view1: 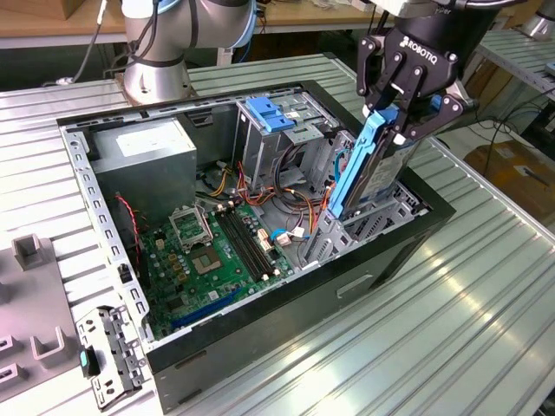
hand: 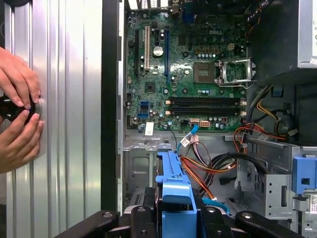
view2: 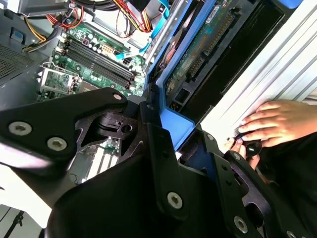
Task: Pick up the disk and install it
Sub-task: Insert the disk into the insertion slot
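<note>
**Claw point(view1: 395, 121) pinches the disk point(view1: 357, 169) on edge above the drive cage point(view1: 368, 227) of an open case point(view1: 260, 351).**

The disk stands tilted, with its blue rail turned toward the case's middle. Its lower end is down at the cage's metal walls, in the case corner on the exterior view's right. The case rim runs just beside it on that side, and orange and red cables point(view1: 303, 206) crowd close to the cage on the other. Open room lies over the motherboard point(view1: 217, 251), between the cage and the grey box point(view1: 143, 147). A blue latch point(view1: 269, 113) tops the neighbouring bay. In the first wrist view a person's hands point(hand: 17, 79) rest on the ribbed tabletop point(hand: 69, 124) outside the case wall, around a small black object point(hand: 10, 106).
</note>
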{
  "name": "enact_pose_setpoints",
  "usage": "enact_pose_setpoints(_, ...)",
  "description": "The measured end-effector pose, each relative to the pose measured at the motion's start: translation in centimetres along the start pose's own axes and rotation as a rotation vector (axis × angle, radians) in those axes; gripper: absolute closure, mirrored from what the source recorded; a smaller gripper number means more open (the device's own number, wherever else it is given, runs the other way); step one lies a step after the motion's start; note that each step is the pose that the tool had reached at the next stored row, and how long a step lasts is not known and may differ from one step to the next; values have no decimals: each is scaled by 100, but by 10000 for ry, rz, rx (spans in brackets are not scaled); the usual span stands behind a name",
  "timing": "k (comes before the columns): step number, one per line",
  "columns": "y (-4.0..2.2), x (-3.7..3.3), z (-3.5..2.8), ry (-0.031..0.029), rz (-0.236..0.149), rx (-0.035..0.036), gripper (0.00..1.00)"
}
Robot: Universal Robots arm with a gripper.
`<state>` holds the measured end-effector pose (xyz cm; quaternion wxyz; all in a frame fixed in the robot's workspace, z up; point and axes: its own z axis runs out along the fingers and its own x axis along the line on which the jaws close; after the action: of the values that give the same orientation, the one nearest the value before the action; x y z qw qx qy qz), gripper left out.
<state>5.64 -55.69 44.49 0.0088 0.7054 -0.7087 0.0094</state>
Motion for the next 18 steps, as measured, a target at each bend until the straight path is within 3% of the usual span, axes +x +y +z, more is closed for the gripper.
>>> enact_pose_setpoints(10, -10, -2, 68, 0, 15, -27, 63)
enact_pose_setpoints(18, -11, -2, 71, 0, 14, -30, 63)
